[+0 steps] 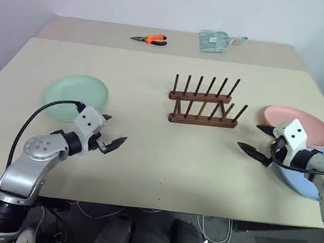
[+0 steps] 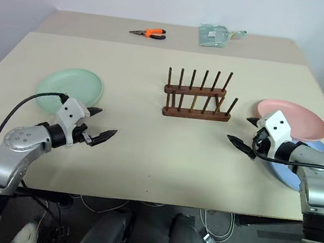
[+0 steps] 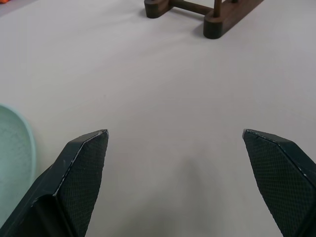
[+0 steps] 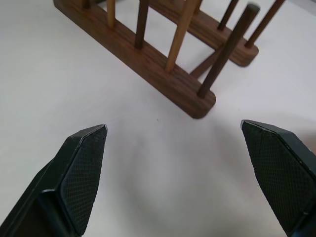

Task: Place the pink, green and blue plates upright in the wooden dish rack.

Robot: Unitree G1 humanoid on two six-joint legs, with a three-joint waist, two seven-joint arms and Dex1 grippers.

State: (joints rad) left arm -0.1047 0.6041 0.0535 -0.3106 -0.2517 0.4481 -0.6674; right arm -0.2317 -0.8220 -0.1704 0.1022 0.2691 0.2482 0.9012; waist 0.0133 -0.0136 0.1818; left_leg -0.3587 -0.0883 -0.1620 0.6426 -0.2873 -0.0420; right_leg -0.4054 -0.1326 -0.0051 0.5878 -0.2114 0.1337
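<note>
The wooden dish rack (image 1: pixel 204 103) stands empty at the middle of the beige table, its pegs upright. The green plate (image 1: pixel 76 96) lies flat on the left. My left gripper (image 1: pixel 117 129) hovers open just right of it, with nothing between its fingers, and points toward the rack (image 3: pixel 217 22). On the right the pink plate (image 1: pixel 306 124) lies flat, overlapping the blue plate (image 1: pixel 305 178), which my right arm partly hides. My right gripper (image 1: pixel 249 137) is open and empty, just left of those plates, facing the rack's near end (image 4: pixel 148 64).
Orange-handled pliers (image 1: pixel 150 39) and a clear greenish dustpan (image 1: pixel 215 41) lie on a second table at the back. The table's front edge (image 1: pixel 156 208) runs well below both grippers. Bare tabletop stretches between the grippers and the rack.
</note>
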